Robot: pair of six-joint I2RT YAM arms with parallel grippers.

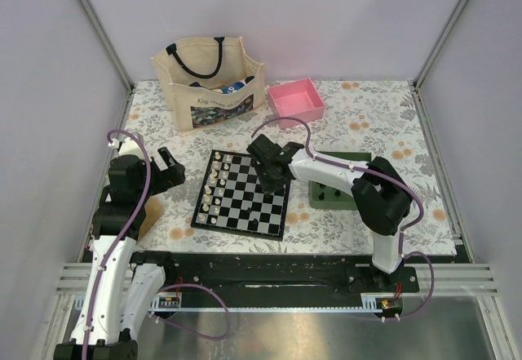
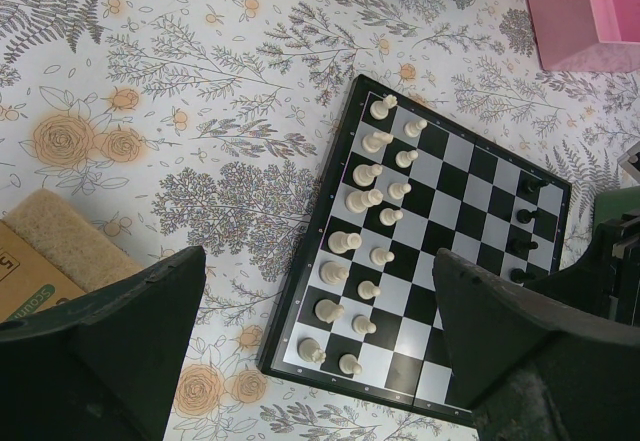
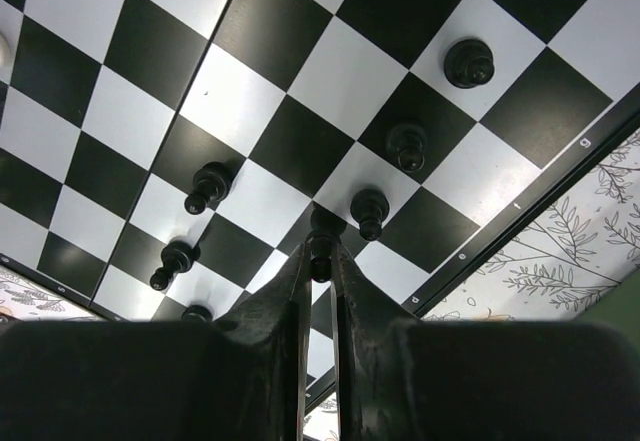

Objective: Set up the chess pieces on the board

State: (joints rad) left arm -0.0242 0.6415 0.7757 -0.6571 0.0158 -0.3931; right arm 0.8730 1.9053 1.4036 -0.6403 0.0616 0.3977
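The board (image 1: pixel 245 201) lies mid-table, cream-white chessmen in two columns along its left side (image 2: pixel 365 201). Several black chess pieces stand on its right side (image 3: pixel 468 62), also small in the left wrist view (image 2: pixel 523 218). My right gripper (image 3: pixel 320 256) hovers over the board's right part (image 1: pixel 272 172), its fingers pinched on a black chess piece (image 3: pixel 322 231) that stands on or just above a square beside another black pawn (image 3: pixel 369 209). My left gripper (image 2: pixel 320 361) is open and empty, held above the table left of the board (image 1: pixel 167 168).
A green tray (image 1: pixel 338 182) lies right of the board, partly under the right arm. A pink box (image 1: pixel 297 101) and a canvas tote bag (image 1: pixel 209 78) stand at the back. A tan box corner (image 2: pixel 40 256) sits near the left gripper.
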